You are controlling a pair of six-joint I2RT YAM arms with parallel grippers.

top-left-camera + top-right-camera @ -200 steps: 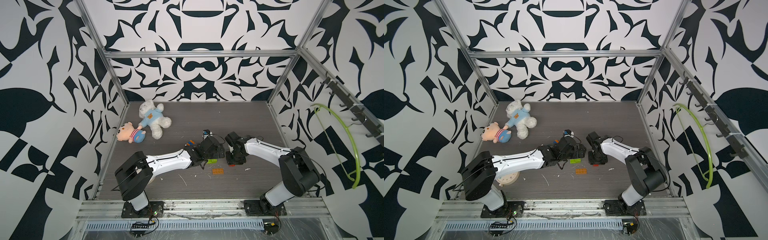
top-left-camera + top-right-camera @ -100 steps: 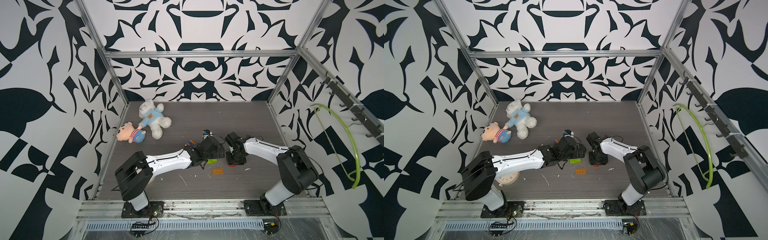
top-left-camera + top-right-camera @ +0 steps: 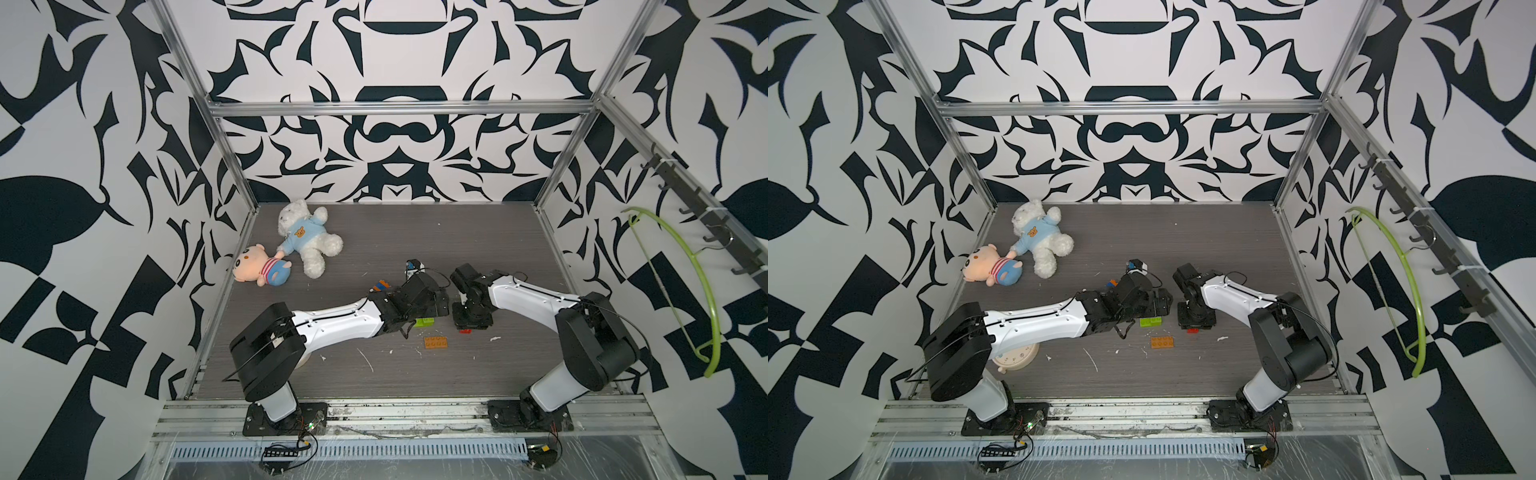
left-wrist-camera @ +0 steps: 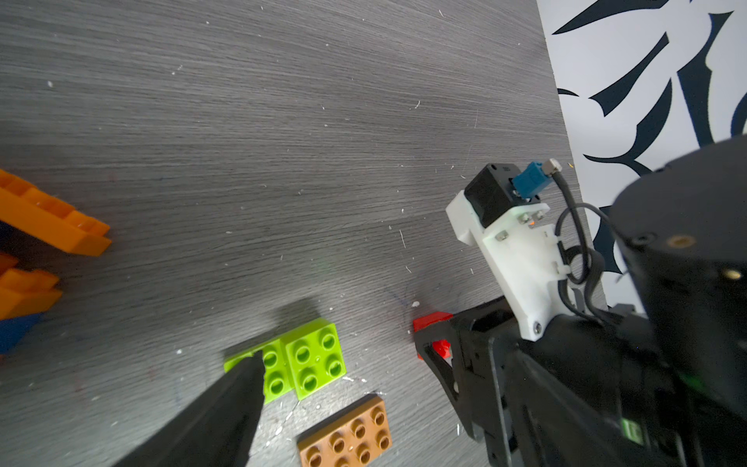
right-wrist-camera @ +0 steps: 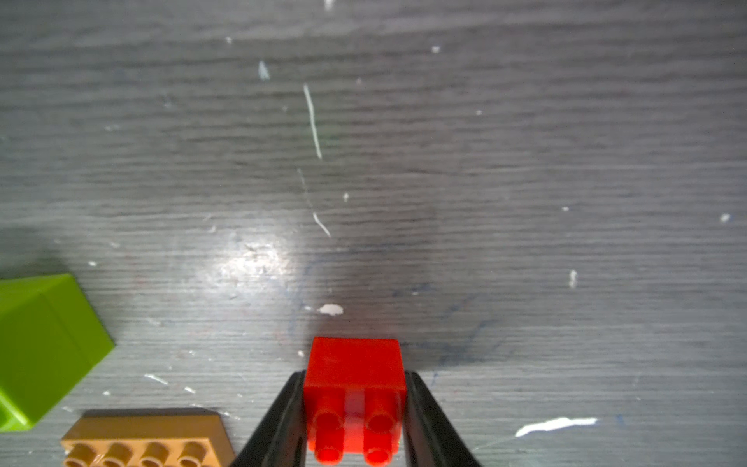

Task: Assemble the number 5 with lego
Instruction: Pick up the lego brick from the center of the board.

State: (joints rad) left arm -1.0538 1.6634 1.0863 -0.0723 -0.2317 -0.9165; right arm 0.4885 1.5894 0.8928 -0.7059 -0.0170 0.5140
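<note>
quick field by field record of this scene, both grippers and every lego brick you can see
right gripper: shut on the red brick, fingers on two opposite sides
red brick: close over the table; contact unclear
left gripper: wide open, held above the table
lime green bricks: two squares side by side, studs up
brown brick: flat on the table, studs up, ungripped
orange bricks: clustered with a blue brick, apart from the others
number 5: not yet formed
</note>
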